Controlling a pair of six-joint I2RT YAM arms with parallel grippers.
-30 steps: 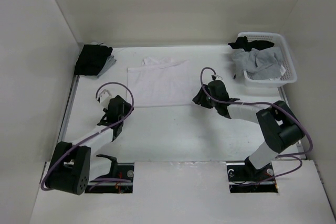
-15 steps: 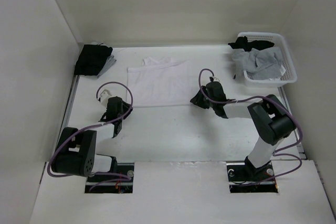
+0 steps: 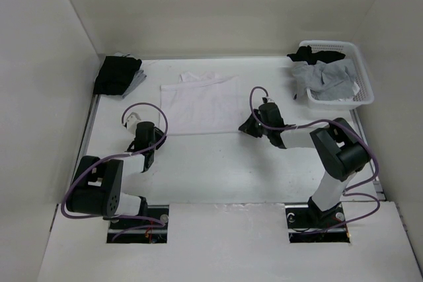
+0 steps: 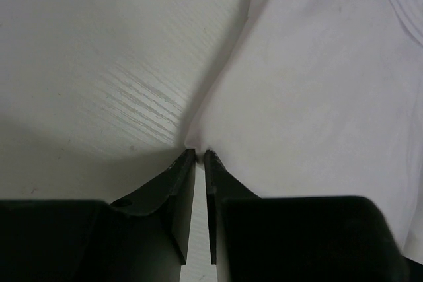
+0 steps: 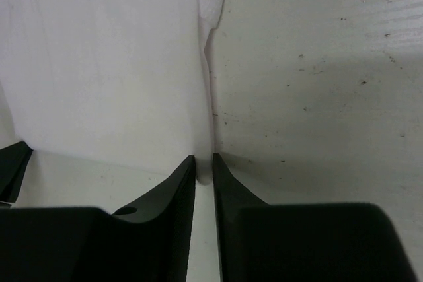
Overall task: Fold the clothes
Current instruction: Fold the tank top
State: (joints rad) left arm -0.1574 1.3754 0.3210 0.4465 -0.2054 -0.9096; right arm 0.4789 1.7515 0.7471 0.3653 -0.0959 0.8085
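Note:
The clothes, a plain white T-shirt (image 3: 198, 104), lie flat at the middle back of the table. My left gripper (image 3: 157, 135) is at the shirt's near left corner. In the left wrist view its jaws (image 4: 199, 154) stand almost together, pinching the tip of the white fabric (image 4: 317, 84). My right gripper (image 3: 243, 130) is at the near right corner. The right wrist view shows that gripper (image 5: 203, 161) shut on a small fold of the shirt's edge (image 5: 99, 64). Both grippers sit low on the tabletop.
A white basket (image 3: 362, 80) at the back right holds grey and black garments (image 3: 324, 74). A black cloth pile (image 3: 117, 74) lies in the back left corner. White walls enclose the table on three sides.
Both grippers have narrowed from open to nearly together on the shirt's near corners. The left arm has moved its elbow forward and slightly right; the right gripper has shifted slightly left.

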